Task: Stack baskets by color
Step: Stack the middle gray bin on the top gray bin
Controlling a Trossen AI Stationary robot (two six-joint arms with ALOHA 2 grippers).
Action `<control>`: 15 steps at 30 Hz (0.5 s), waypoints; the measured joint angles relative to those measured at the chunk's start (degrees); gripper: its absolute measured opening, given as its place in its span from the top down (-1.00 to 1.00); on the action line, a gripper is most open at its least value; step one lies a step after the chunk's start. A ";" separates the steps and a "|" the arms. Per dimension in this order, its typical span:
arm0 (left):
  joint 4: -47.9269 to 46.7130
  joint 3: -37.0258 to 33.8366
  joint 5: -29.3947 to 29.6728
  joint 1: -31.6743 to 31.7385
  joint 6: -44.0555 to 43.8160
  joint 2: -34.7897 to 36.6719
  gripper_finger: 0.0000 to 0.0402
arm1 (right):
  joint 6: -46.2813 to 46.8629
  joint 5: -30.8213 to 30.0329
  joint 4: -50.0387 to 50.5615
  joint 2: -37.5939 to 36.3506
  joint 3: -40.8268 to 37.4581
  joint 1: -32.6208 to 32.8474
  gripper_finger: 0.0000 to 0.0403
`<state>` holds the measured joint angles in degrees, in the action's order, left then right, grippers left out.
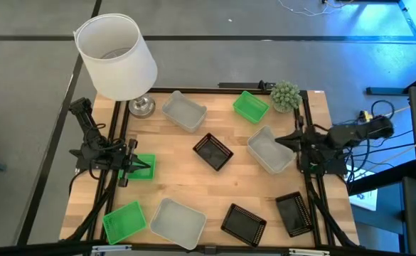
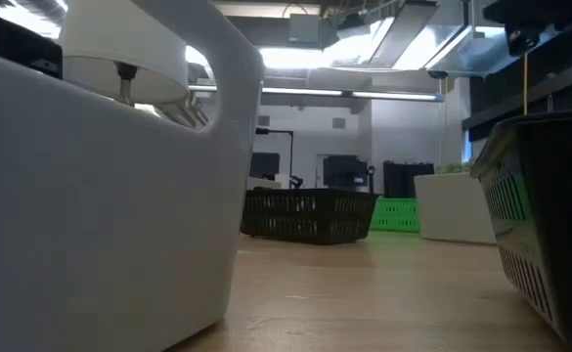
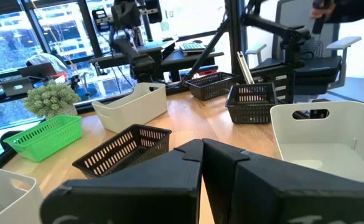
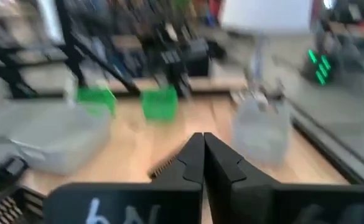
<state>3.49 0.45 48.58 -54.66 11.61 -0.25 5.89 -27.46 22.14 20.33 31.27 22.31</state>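
Tools first, left to right: our left tool (image 1: 131,166) sits closed and empty at the table's (image 1: 215,195) left edge, touching or just over a green basket (image 1: 143,167); we cannot tell which. Two more green baskets lie apart, one near the front-left corner (image 1: 124,221), one at the back (image 1: 250,106). Our right tool (image 1: 291,141), closed and holding nothing, moves well above a grey basket's (image 1: 270,149) right side. No stack exists yet; we judge the left arm nearer the green pair.
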 joint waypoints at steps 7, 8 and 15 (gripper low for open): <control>0.00 0.00 0.00 0.01 0.00 0.00 1.00 | 22.46 -7.36 18.59 22.73 19.84 -0.02 1.00; 0.00 0.00 0.00 0.00 -0.01 0.00 1.00 | 26.01 -7.37 22.00 25.40 22.55 -0.02 1.00; 0.02 0.00 0.00 0.00 0.00 0.00 1.00 | 35.93 -0.23 31.86 38.00 35.59 -0.07 0.95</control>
<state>3.51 0.45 48.58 -54.66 11.62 -0.25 41.82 -27.69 54.00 58.34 66.87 22.24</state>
